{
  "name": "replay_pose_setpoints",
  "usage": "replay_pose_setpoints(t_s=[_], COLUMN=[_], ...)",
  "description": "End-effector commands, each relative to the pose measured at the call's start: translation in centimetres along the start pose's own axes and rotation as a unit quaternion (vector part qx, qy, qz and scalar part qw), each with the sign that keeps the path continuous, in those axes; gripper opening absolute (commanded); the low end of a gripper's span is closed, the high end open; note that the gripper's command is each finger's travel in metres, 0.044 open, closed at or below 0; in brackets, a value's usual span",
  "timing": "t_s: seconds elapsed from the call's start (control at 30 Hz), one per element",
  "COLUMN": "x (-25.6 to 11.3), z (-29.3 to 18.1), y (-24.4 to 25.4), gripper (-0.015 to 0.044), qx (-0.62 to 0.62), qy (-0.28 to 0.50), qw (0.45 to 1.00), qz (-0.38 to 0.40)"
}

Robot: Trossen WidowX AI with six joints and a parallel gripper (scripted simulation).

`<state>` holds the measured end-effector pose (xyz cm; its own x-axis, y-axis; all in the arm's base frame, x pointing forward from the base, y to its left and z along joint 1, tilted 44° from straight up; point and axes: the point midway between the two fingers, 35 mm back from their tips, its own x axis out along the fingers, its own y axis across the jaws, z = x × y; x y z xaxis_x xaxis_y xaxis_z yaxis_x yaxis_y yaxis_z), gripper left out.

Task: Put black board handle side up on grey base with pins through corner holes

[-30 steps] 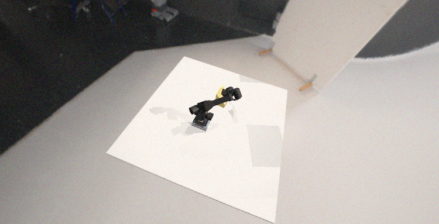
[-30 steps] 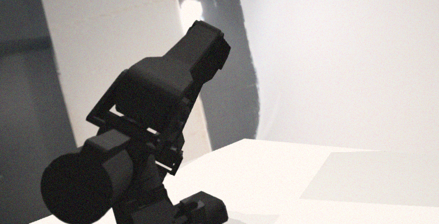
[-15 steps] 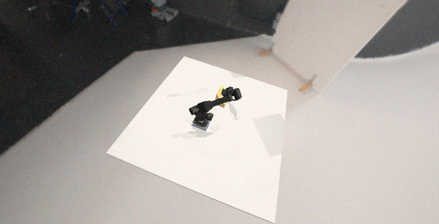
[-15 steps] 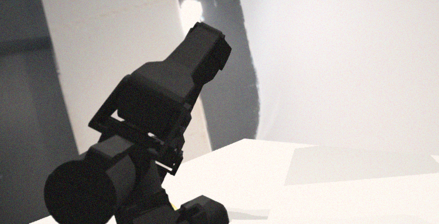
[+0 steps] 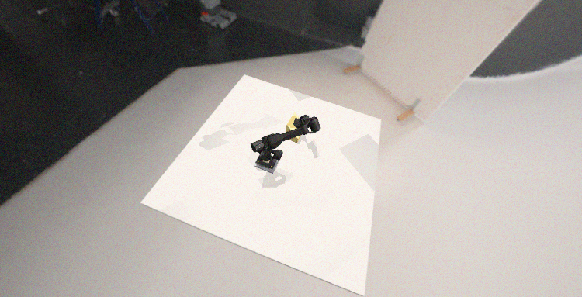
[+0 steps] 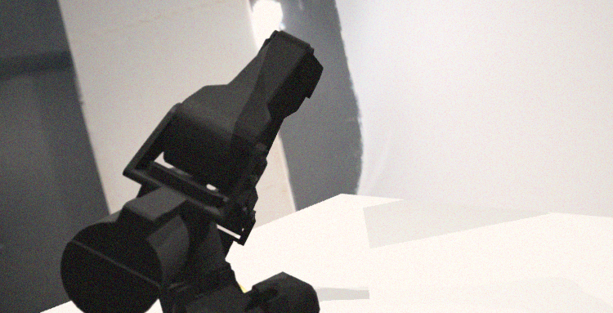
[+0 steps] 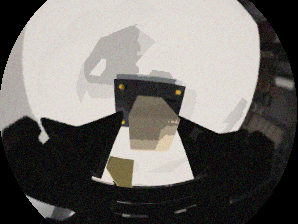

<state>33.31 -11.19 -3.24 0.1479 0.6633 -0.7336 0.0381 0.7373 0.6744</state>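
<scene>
Board On Its Base, Fingers Released

The gripper (image 5: 266, 159) (image 7: 151, 147) has its fingers spread to both sides of the square handle (image 7: 154, 120), and I judge that it grasps nothing. The black board (image 5: 262, 164) (image 7: 120, 102) is on the grey base (image 5: 271, 170) (image 7: 150, 78), on the near side of the arm in the top view. In the wrist view, three gold pins (image 7: 121, 87) show at its corners; the fourth I cannot see. Whether it is flat on all posts, I cannot tell.

The board looks stiff and probably is light, so a small push could tilt it on the pins. If it must be corrected, the handle's flat sides are the proper place to hold. Otherwise, the fingers should go straight up, without rubbing the handle.
</scene>
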Motion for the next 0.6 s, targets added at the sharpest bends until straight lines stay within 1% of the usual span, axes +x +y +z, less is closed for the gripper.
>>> replay_pose_setpoints(t_s=[0.0,0.2,0.33,0.47,0.57], x=[-0.7,-3.7,-4.2,-8.2,-8.4], z=[0.0,0.0,0.0,-0.2,-0.3], y=[0.0,-0.1,-0.1,-0.1,0.0], gripper=[0.044,0.044,0.044,0.044,0.044], qx=[-0.001,0.0,0.0,0.003,0.003], qy=[0.0,0.0,0.0,-0.003,-0.003], qw=[1.0,1.0,1.0,1.0,1.0], qz=[0.0,-0.001,-0.001,-0.001,-0.001])
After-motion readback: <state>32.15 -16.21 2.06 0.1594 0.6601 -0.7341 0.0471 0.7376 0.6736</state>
